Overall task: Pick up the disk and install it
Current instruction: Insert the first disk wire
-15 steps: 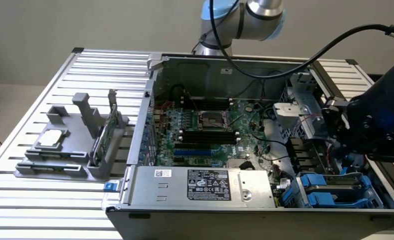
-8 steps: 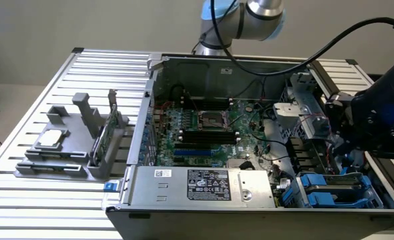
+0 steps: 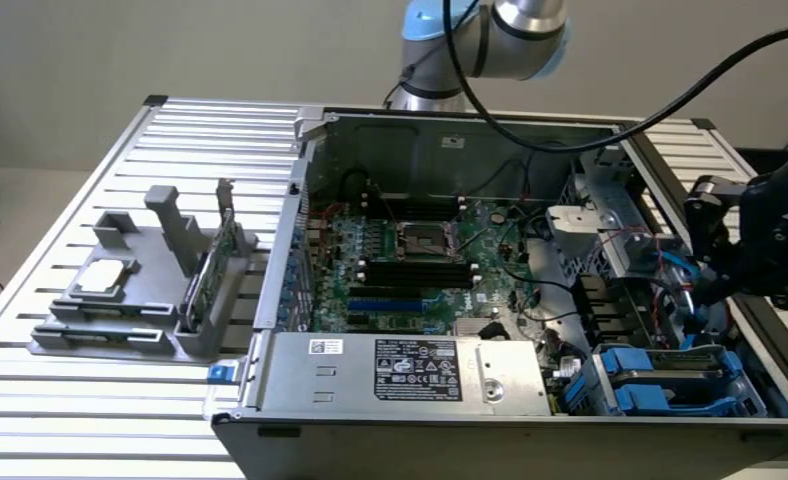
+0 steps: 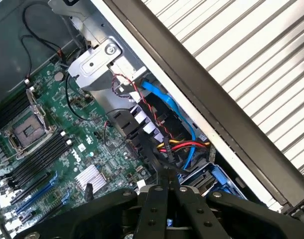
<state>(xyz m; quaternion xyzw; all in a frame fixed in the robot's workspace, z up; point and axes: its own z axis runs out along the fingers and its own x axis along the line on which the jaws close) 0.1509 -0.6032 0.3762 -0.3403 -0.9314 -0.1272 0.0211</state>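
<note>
One open computer case [image 3: 434, 140] on bench [image 3: 87, 440]: motherboard [image 3: 408, 270] inside, disk [image 3: 672, 375] in blue rails sits in corner bay. Hand [image 4: 167, 185] pinched closed, empty, nearby.

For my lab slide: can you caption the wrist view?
Shut gripper over the drive-bay corner of an open computer case, with a blue cable and the green motherboard close by.

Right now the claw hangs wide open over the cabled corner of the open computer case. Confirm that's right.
Not quite: the claw is shut, its fingers pressed together, as the wrist view shows. The rest holds: it hangs over the cabled corner of the open computer case.
</note>
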